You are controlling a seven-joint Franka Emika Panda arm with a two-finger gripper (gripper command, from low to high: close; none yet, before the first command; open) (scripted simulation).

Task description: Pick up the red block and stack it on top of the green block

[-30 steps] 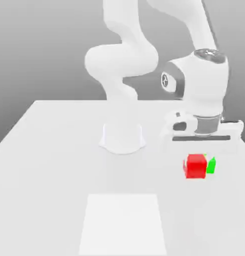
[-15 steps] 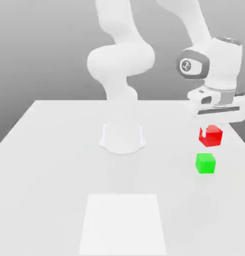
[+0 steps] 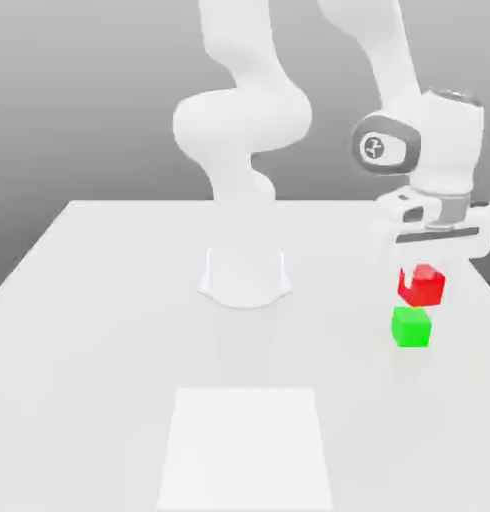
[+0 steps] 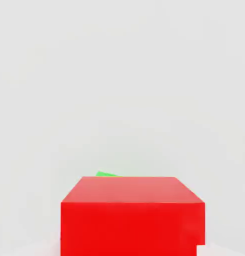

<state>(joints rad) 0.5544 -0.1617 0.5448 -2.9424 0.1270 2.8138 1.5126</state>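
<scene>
No brand name, label or legible writing is observed on any surface; a small round emblem [image 3: 374, 148] is noted on the grey wrist housing of the white arm [image 3: 251, 110], its mark too small to be read.

In the exterior view the gripper [image 3: 421, 280] is seen pointing downward at the exterior view's right side of the white table [image 3: 109, 330]. Its fingers are closed tightly on the red block [image 3: 421, 287], which is held clear of the table surface. The green block [image 3: 411, 327] is seen resting on the table directly beneath the red block — the two appear very close in this view, and whether a gap remains between them cannot be told. The red block appears turned slightly relative to the green one. A paler rectangular patch [image 3: 247, 448] is marked on the table toward the near edge, well apart from both blocks, and the arm's round base [image 3: 245, 275] stands near the table's centre.

In the hand view the red block [image 4: 132, 215] is seen from close above with its top face and one side face shown; a thin sliver of the green block [image 4: 106, 174] is visible just past its far edge — the alignment of the two is better judged here than from the exterior view
</scene>
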